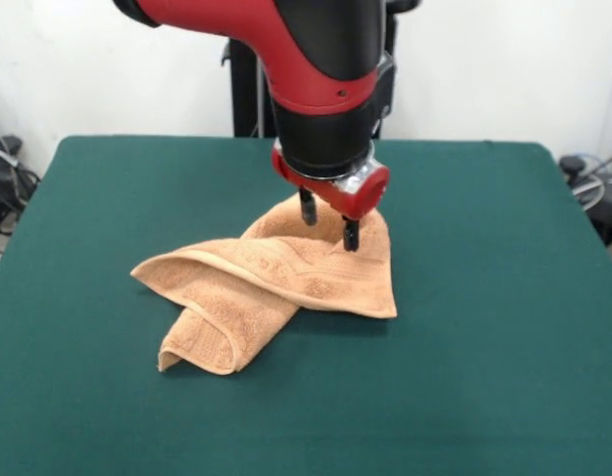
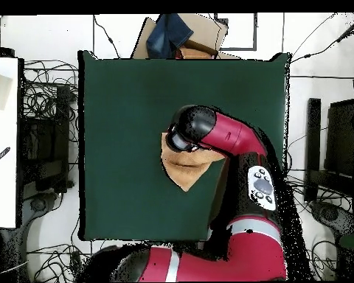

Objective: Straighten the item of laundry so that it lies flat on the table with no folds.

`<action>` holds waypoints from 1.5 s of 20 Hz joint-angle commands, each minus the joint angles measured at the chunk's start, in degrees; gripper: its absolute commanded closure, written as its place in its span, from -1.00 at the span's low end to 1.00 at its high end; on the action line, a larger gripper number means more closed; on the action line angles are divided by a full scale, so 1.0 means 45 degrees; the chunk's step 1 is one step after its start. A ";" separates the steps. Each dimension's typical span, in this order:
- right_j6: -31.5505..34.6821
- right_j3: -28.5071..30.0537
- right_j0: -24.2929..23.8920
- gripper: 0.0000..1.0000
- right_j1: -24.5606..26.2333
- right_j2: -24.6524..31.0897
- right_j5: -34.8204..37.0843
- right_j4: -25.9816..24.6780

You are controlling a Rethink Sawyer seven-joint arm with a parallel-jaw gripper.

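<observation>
Front view: red and black gripper (image 1: pixel 329 227), fingers parted, poised over crumpled light orange-tan terry towel (image 1: pixel 276 283) mid dark green felt table (image 1: pixel 484 327); seemingly about to grasp, next pulling folded layers flat.

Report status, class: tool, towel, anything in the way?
Tool open, fingertips at the towel's far part. Towel folded over itself, not flat, mid table. Nothing else on the cloth surface.

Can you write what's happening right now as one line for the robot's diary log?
towel: crumpled, folded over itself | end effector: open, fingers at towel's far part | table: towel near middle | status: not flat yet
</observation>
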 commanded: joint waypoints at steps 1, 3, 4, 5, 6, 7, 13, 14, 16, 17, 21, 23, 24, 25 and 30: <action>0.2944 0.0205 0.0677 -1.00 0.0656 -0.0015 0.0572 0.0417; 0.3124 -0.0133 0.0765 -1.00 0.0812 -0.0161 0.0973 0.0434; 0.3198 -0.0313 0.0797 -1.00 0.0895 -0.0216 0.1233 0.0455; 0.3295 -0.0534 0.0822 -1.00 0.1040 -0.0274 0.1487 0.0468; 0.3449 -0.0756 0.0914 -1.00 0.1189 -0.0403 0.1612 0.0450; 0.3621 -0.0965 0.1033 -1.00 0.1374 -0.0497 0.1582 0.0467; 0.3364 -0.1675 0.1045 -1.00 0.1576 -0.0649 0.2135 0.0542; 0.3265 -0.1787 0.1012 -1.00 0.1515 -0.0657 0.2359 0.0509; 0.3196 -0.1991 0.1033 -1.00 0.1426 -0.0672 0.2682 0.0464; 0.3218 -0.2015 0.1077 -1.00 0.1338 -0.0679 0.2802 0.0466; 0.3309 -0.1917 0.1083 -1.00 0.1373 -0.0599 0.2591 0.0557; 0.3364 -0.1744 0.1105 -1.00 0.1243 -0.0616 0.2490 0.0582; 0.3321 -0.1505 0.1091 -1.00 0.1019 -0.0645 0.2509 0.0591; 0.3266 -0.1211 0.1053 -1.00 0.0694 -0.0675 0.2691 0.0634; 0.3334 0.1329 0.1015 -1.00 -0.1910 -0.0803 0.2633 0.1442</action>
